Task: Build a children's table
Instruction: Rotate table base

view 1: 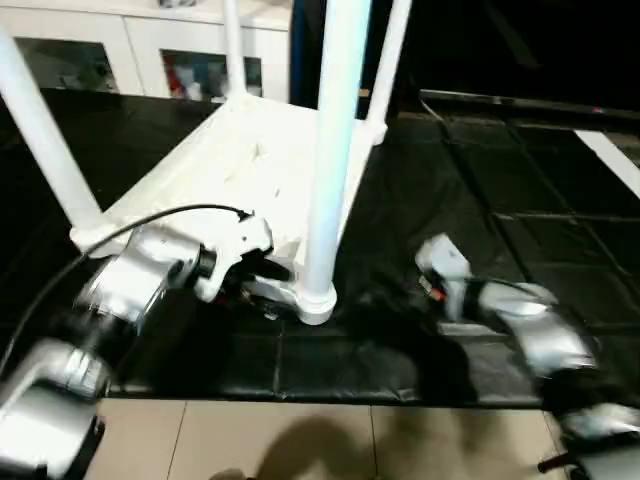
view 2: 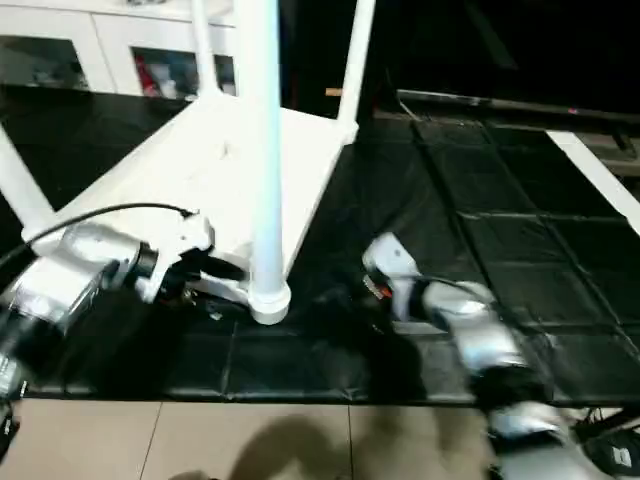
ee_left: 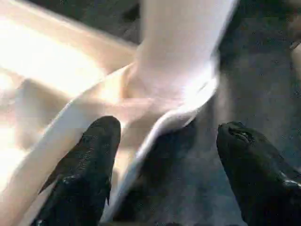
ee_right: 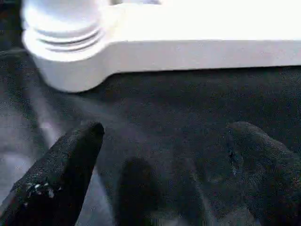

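Table (view 1: 250, 160) upside down on black mat (view 1: 480, 200), legs up. Left gripper (ee_left: 164, 155) straddles its near corner socket (view 1: 315, 300), fingers apart. Right gripper (ee_right: 164, 155) gapes just beside the socket, holding nothing.

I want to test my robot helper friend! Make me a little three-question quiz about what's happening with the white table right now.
1. True or false: the children's table lies upside down on the black mat, legs pointing up.
2. How many legs stand in their corner sockets? A) two B) three C) four
3. Fill in: the left tool has one finger over the tabletop's rim beside the ______ leg.

Key
1. True.
2. C, four.
3. Nearest. The right tool is open above bare mat, touching nothing.
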